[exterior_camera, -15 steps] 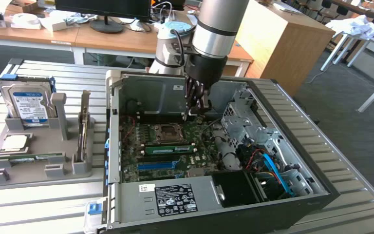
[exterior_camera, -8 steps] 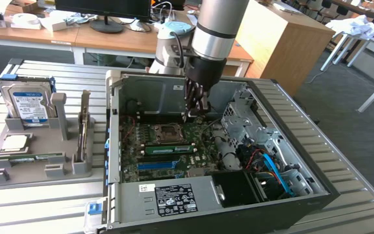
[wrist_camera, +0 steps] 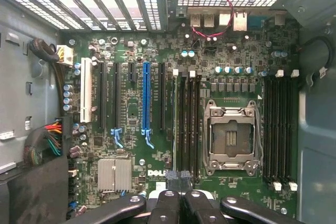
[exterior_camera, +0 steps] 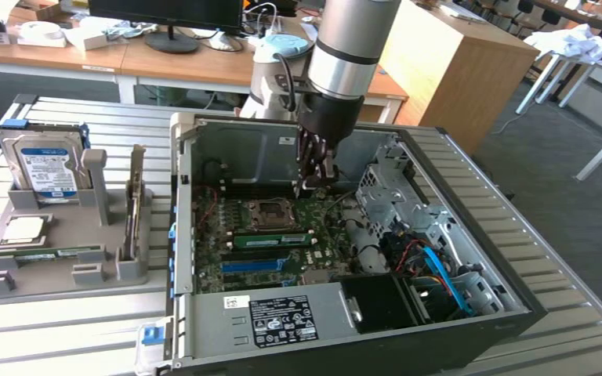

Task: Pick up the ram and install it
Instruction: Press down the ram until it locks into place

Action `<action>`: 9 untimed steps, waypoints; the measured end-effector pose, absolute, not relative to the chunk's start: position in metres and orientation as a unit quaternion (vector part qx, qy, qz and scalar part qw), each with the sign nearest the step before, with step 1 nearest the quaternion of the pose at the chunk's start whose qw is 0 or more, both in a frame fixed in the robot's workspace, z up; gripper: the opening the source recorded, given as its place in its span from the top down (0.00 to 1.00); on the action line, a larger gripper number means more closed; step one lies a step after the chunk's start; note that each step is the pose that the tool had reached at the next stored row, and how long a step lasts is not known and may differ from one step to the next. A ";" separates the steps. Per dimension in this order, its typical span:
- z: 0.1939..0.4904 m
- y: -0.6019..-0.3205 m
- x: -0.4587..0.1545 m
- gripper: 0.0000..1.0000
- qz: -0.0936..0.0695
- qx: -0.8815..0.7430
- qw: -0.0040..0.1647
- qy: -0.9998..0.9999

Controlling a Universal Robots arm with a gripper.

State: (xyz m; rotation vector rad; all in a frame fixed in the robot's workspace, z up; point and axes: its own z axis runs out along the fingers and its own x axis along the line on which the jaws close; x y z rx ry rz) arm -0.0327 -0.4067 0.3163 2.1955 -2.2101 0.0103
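Exterior view: a silver robot arm (exterior_camera: 348, 39) reaches down into a black desktop computer case (exterior_camera: 510, 313) that lies open on a slatted grey metal table (exterior_camera: 60, 333). Its dark two-finger gripper (exterior_camera: 318, 186) hangs tips-down over the green motherboard (exterior_camera: 209, 235), beside the square metal CPU socket (exterior_camera: 267, 211). The claw is pinched shut and holds nothing. The ram (exterior_camera: 273, 238), a long slim green circuit-board stick with dark chips, stands on edge in the memory slots between the socket and the long blue plastic slot (exterior_camera: 254, 266). It sits below the gripper tips, near its end toward the exterior view's right. Contact between tips and stick cannot be told, nor whether the stick is clipped home. On the exterior view's left, a grey moulded fixture tray (exterior_camera: 40, 283) carries an upright blue-labelled hard drive (exterior_camera: 41, 160) and a second green memory stick (exterior_camera: 50, 253) lying in its groove, well apart from the case.

Wrist view: the gripper (wrist_camera: 179, 178) shows black fingers (wrist_camera: 167, 203) meeting tip to tip, closed with nothing between them, over one end of the black memory slots (wrist_camera: 188, 124) next to the CPU socket (wrist_camera: 231, 137). Further across the board are the blue slot (wrist_camera: 146, 95), a white plastic slot (wrist_camera: 85, 90) and a ribbed silver heatsink (wrist_camera: 114, 174).
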 end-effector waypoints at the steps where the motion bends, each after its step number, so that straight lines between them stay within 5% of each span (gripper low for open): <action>1: 0.316 -0.407 -0.033 0.90 0.003 0.705 0.013 -0.709; 9: 0.316 -0.407 -0.027 0.90 0.003 0.705 0.013 -0.709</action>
